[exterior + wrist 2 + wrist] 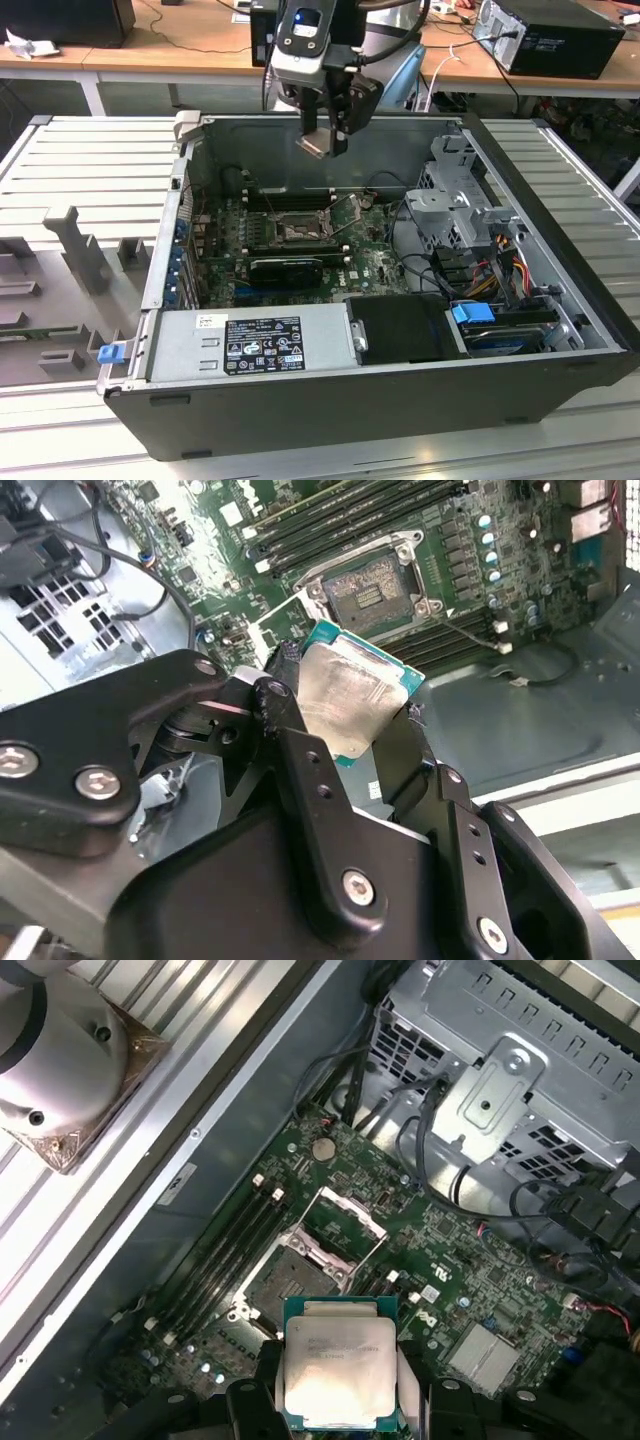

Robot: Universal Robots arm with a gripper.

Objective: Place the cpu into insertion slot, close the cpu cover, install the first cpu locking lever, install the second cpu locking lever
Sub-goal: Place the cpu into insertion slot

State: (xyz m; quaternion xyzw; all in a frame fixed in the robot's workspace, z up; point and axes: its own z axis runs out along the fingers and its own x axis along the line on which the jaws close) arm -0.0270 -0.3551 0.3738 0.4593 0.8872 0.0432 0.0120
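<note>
Grips the cpu (345, 700) between the black fingers (300, 755), clenched on two opposite edges of the chip. Shows the dull silver-grey lid to the camera in both wrist views, with a thin green rim around it. Carries the chip slightly tilted in the second wrist view and touching nothing but the fingers.

In the exterior view, hangs over the open computer case (560, 300) near its back wall, well above the green motherboard (375, 255). Keeps the chip up in the air, apart from everything inside the case.

Down on the board, bares the insertion slot (372, 588) — dark pin field in a silver rim, nothing seated in it. Beside it, stands the cpu cover (345, 1222) swung up on its hinge, window frame lifted clear of the socket. Just past the socket, runs the long black memory slots (340, 520) side by side.

Rests the case itself on a ribbed grey counter (80, 150) — silver drive cage (455, 195) at the exterior view's right, power supply (250, 345) along the near wall.
</note>
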